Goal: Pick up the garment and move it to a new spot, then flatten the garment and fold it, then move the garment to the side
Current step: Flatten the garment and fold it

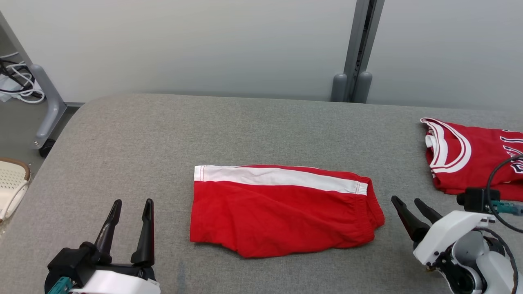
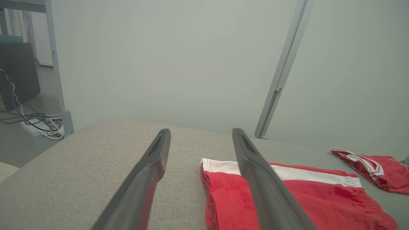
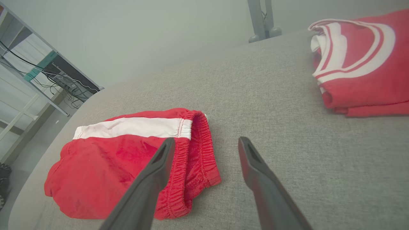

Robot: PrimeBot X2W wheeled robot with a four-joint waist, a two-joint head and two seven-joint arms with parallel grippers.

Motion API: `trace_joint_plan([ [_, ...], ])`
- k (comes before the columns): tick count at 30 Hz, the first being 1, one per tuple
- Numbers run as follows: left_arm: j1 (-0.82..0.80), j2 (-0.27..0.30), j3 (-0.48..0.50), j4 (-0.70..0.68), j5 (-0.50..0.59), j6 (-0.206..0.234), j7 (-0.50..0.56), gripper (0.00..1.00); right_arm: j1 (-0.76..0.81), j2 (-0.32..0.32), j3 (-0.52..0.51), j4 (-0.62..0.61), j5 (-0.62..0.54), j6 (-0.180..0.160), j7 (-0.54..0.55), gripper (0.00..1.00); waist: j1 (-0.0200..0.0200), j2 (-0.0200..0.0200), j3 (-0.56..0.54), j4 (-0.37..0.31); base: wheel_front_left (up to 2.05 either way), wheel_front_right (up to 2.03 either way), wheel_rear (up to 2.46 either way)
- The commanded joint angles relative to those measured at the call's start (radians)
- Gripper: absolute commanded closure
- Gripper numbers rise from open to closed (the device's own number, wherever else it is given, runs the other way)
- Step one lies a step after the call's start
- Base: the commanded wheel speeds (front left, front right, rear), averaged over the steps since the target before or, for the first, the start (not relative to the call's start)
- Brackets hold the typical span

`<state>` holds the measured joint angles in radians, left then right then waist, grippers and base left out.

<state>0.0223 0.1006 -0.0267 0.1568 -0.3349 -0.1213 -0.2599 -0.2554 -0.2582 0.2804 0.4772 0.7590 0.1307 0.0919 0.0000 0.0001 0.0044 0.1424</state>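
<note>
1. The red shorts (image 1: 282, 216) lie flat on the grey worktop (image 1: 245, 130), apparently already folded in half. I judge that the task now stands at a further fold or the carry to the side.
2. The left hand (image 1: 133, 201) hovers with its two dark fingers spread wide, holding nothing. The leg-hem end of the shorts lies just to its right.
3. The right hand (image 1: 405, 200) is likewise wide open and empty. The gathered elastic waistband sits just to its left, near the fingertips but not touching them.
4. The next move likely calls for the right hand alone to move in and grip the waistband end.
5. The shorts are bright red and lightly creased, with a white stripe along the edge farthest from both hands.
6. A folded red jersey (image 1: 470, 159) lies ahead and to the right of the right hand.
</note>
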Motion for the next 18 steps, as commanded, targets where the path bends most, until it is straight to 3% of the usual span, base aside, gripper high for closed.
trace_joint_plan([
  [1, -0.01, -0.003, 0.005, 0.002, 0.008, -0.004, -0.004, 0.0, -0.025, 0.004, -0.006, 0.018, 0.018, 0.001, 0.034, 0.0, 0.0, -0.0001, 0.0, 0.008, 0.0, 0.0, 0.0],
  [7, -0.019, -0.012, -0.006, 0.015, 0.015, -0.009, -0.004, 0.0, -0.122, 0.022, -0.051, 0.131, 0.063, 0.0, 0.167, 0.0, 0.0, -0.0001, 0.006, 0.038, 0.0, 0.0, 0.0],
  [18, -0.035, -0.007, -0.028, 0.029, -0.003, -0.01, -0.004, 0.0, -0.263, 0.077, -0.088, 0.351, 0.038, 0.0, 0.33, 0.0, 0.0, -0.0001, 0.029, 0.091, 0.0, 0.0, 0.0],
])
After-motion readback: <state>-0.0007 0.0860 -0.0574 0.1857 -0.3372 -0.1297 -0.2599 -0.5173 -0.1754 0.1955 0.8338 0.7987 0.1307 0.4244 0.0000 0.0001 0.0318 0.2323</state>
